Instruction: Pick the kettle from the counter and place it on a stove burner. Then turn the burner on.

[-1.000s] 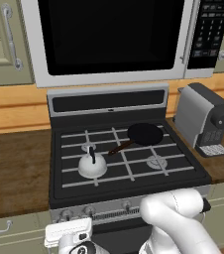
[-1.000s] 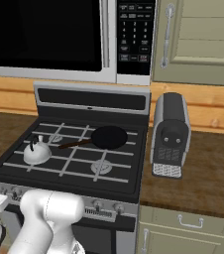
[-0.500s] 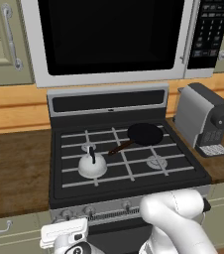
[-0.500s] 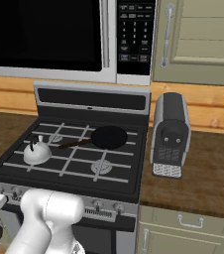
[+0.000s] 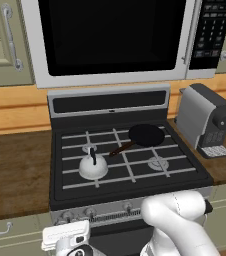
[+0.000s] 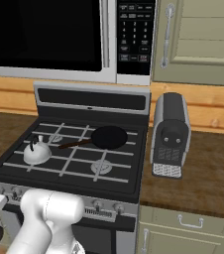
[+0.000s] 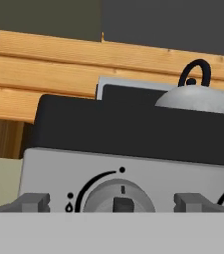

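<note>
The light grey kettle [image 5: 93, 167] [image 6: 36, 153] with its thin black handle stands upright on the front-left stove burner, on the grate bars of the black stovetop [image 5: 135, 175]. In the hand view, the kettle's dome [image 7: 196, 99] rises beyond the stove's front edge. My gripper [image 7: 113, 203] is open, low in front of the stove's control panel, apart from the kettle. A grey knob [image 7: 119, 197] sits between the two dark fingertips [image 7: 32, 202], which do not touch it. The hand's white body [image 5: 67, 239] hangs below the leftmost knobs [image 5: 90, 212]. The front-right burner [image 5: 159, 163] [image 6: 101, 166] is bare.
A black frying pan [image 5: 146, 135] [image 6: 110, 137] with a brown handle occupies the back-right burner. A grey coffee machine [image 5: 205, 120] [image 6: 171, 134] stands on the dark wood counter [image 6: 203, 168] right of the stove. A microwave [image 5: 110, 35] hangs above. The counter [image 5: 15, 165] continues left.
The hand has edged slightly to the left in front of the stove's knobs. Kettle and pan have not moved.
</note>
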